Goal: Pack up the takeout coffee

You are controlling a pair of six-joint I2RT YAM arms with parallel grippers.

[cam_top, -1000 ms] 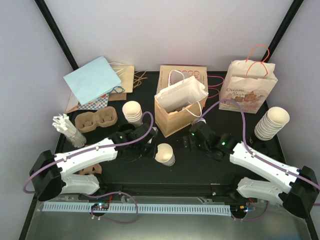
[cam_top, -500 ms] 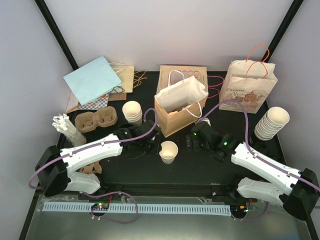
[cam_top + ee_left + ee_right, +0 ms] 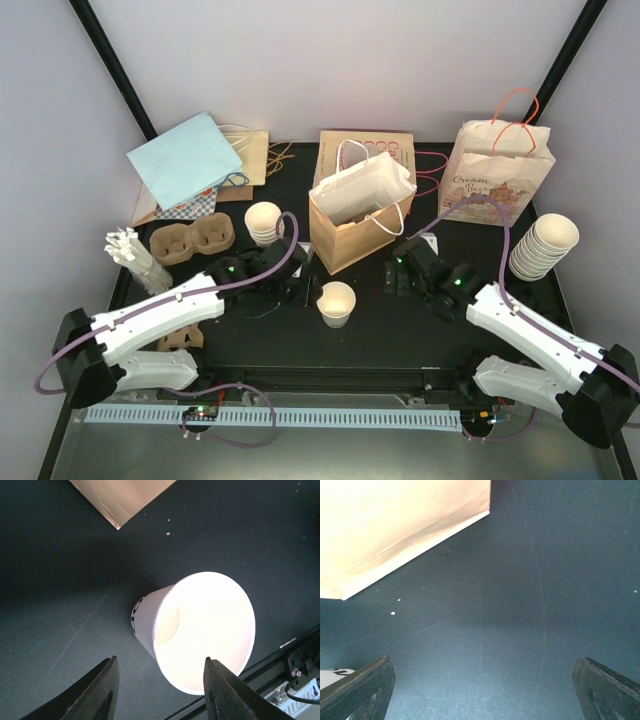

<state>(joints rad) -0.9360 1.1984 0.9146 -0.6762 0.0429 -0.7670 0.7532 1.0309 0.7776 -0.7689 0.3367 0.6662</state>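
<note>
Standing upright on black table (image 3: 400, 340), paper cup (image 3: 337, 303), black print on its side seen from both wrists, left gripper (image 3: 162, 692) part-open beside it, gripping nothing, right gripper (image 3: 482, 695) wide, empty.

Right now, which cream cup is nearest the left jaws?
The lone cup standing right in front of the left jaws. The others are nested stacks: one beside the brown bag, one at far right.

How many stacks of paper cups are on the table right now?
2. The left stack stands between the pulp carrier and the brown bag. The right stack leans at the table's right edge. The single cup isn't counted. More may hide behind bags.
</note>
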